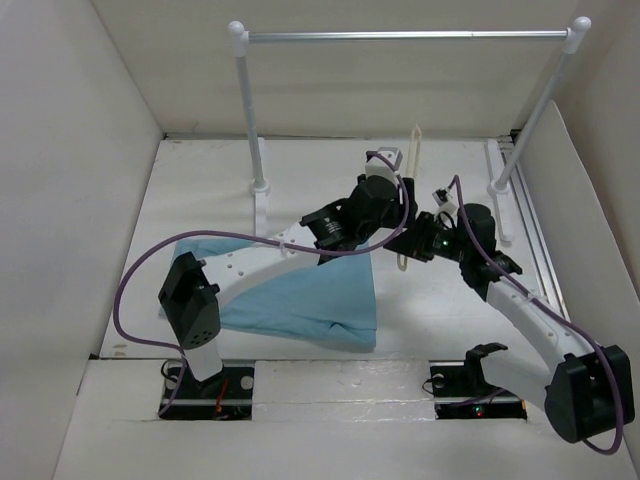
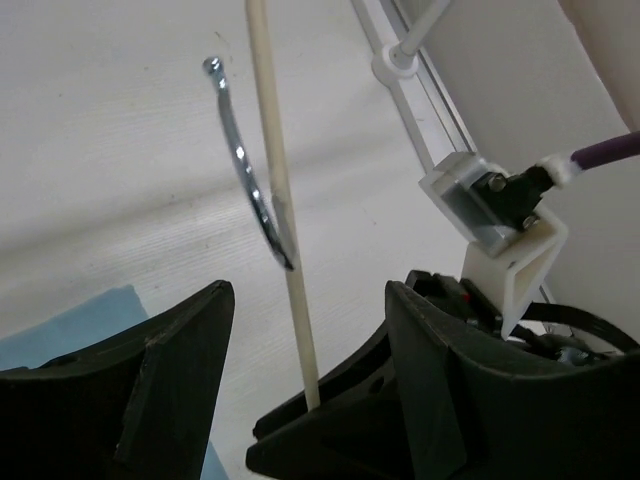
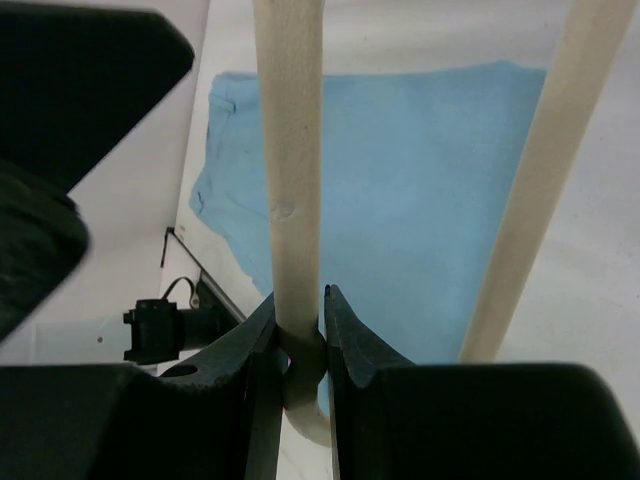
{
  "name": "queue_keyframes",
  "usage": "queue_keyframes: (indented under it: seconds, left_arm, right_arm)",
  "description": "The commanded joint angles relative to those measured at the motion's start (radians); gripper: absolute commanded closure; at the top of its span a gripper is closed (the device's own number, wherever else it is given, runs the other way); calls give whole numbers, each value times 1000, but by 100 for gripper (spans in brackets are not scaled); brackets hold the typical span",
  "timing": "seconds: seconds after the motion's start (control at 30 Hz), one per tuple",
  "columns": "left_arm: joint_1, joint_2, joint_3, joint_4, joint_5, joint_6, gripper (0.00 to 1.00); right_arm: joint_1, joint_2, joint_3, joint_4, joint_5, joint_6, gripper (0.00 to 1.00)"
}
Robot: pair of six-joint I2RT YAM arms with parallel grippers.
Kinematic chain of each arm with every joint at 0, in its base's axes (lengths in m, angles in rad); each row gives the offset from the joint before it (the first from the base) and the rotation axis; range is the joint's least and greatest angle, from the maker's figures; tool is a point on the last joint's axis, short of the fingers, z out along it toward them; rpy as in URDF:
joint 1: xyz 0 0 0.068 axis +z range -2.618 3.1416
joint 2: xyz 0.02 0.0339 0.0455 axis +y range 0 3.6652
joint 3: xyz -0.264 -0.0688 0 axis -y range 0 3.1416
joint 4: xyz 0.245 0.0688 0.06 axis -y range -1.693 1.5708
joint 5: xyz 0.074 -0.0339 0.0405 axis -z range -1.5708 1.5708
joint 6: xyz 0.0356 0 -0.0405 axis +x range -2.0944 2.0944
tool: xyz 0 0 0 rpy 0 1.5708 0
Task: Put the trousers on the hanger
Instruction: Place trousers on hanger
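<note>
The right jaws are clamping one thin bar of the hanger (image 3: 290, 150), holding it just beside the trousers (image 1: 300, 295), which are lying flat on the desk (image 1: 200, 200). The left jaws are standing wide around a hanger bar, gripping nothing. If they are nudging it while closing, the hanger may be twisting loose. One hanger, one pair of trousers.

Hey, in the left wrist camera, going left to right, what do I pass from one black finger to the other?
finger at picture left → chrome hook → cream hanger bar → finger at picture right
</note>
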Motion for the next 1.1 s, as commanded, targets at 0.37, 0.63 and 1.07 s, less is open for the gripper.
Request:
queue_keyframes:
  seconds: [0.37,0.63,1.07]
  left_arm:
    - [1,45,-66,158,-90,-15,69]
    - [1,5,-121,144,-149,-41,100]
    - [1,-351,-577,353,27,-326,100]
  right_arm:
    - [128,-45,-28,94,-14,110,84]
    - [137,-125,-52,69,5,145,82]
    - [85,-333,57,-442,83,-144,48]
